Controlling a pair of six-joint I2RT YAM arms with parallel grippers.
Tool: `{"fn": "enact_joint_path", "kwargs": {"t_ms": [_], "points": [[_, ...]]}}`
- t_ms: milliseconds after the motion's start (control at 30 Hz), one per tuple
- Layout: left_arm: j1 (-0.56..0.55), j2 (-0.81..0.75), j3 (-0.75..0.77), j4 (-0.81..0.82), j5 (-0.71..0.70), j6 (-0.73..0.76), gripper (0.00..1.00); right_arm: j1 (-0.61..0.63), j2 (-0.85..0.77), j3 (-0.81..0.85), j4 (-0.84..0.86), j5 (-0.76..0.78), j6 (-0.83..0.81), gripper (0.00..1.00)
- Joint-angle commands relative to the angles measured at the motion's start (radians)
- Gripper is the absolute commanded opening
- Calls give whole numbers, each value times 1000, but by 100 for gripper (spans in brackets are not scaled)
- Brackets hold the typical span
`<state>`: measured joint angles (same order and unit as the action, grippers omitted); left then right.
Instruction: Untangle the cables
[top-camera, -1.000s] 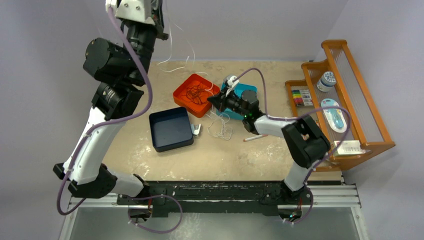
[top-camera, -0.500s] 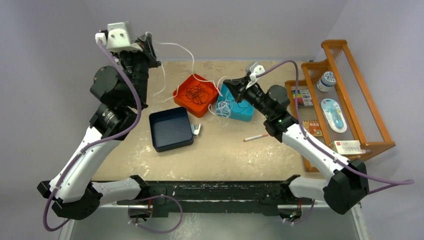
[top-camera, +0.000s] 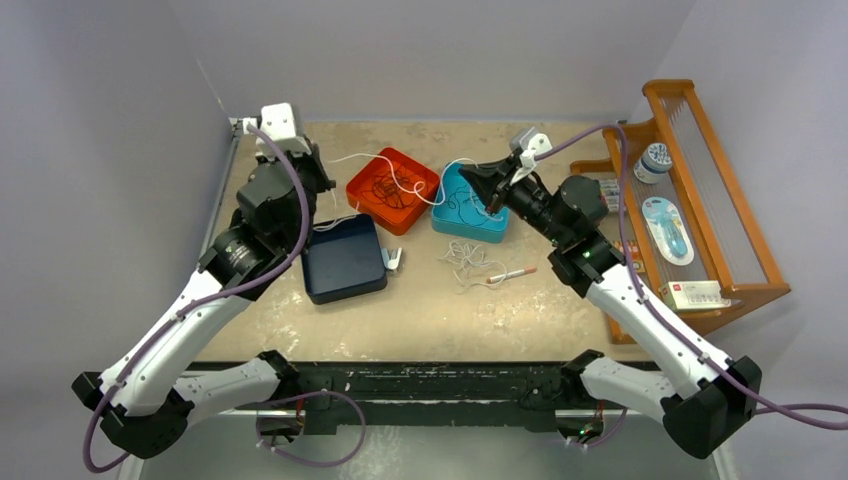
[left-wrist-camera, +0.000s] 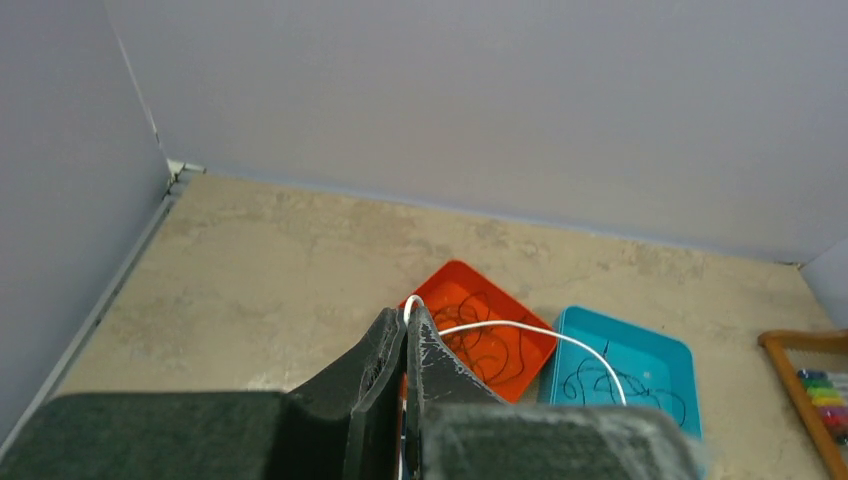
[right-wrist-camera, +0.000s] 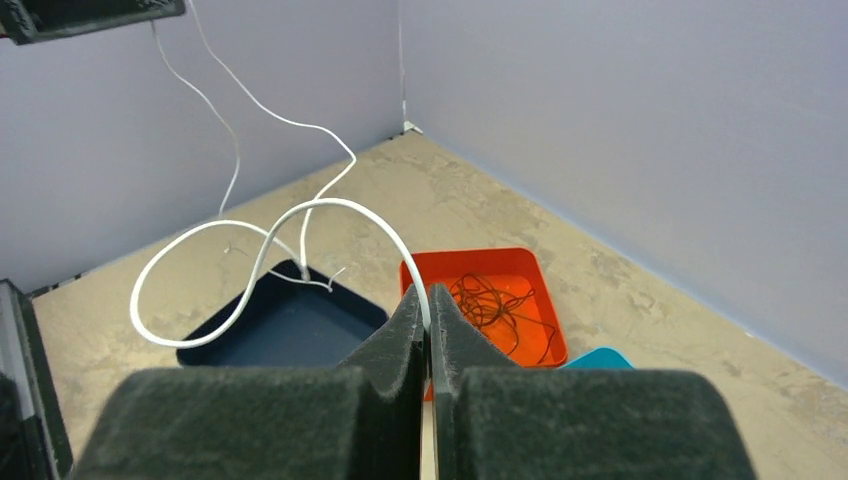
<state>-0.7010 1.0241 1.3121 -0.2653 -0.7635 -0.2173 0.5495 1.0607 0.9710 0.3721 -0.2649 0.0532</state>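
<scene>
Compared with half a second ago, the left arm has dropped from high at the back wall, and the left gripper (top-camera: 320, 178) now hangs well above the table, beyond the navy tray's 11 o'clock corner. Its jaws are clenched on one end of the white cable (left-wrist-camera: 520, 328). The cable, which arched high before, now runs lower, with its long axis from 9 o'clock to 3 o'clock across the top view. From the left gripper it passes over the orange tray (top-camera: 421, 201), sags in a loop at the gap between that tray and the teal tray (top-camera: 470, 236), then rises to the right gripper (top-camera: 480, 173). That gripper has shifted a little toward 3 o'clock and is pinched shut on the cable's other end, above the teal tray's 12 o'clock edge. A tangle of dark brown cables (top-camera: 385, 188) lies in the orange tray under the white line, and a thin black cable (top-camera: 463, 203) curls in the teal tray. The whitish-grey bundle (top-camera: 465, 262), earlier against the teal tray's 9 o'clock side, now lies loose on the table (top-camera: 300, 330) at that tray's 6 o'clock, touching or just beside the pen (top-camera: 510, 273). A small pale clip (top-camera: 395, 260) sits against the navy tray's 3 o'clock wall. A wooden rack (top-camera: 745, 240) stands at the table's 3 o'clock edge, well apart from the cables.
</scene>
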Motion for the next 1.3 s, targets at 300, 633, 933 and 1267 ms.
{"fn": "enact_joint_path", "kwargs": {"t_ms": [300,633,933,1267], "points": [[3,-29,-150,-90,49,-215,0,0,14,37,1,-178,31,0],[27,-34,-296,-56,34,-322,0,25,121,108,-3,-236,26,0],[152,-45,-432,3,186,-414,0,100,177,104,-20,-145,23,0],[244,-54,-513,26,276,-450,0,135,252,114,70,-69,53,0]]}}
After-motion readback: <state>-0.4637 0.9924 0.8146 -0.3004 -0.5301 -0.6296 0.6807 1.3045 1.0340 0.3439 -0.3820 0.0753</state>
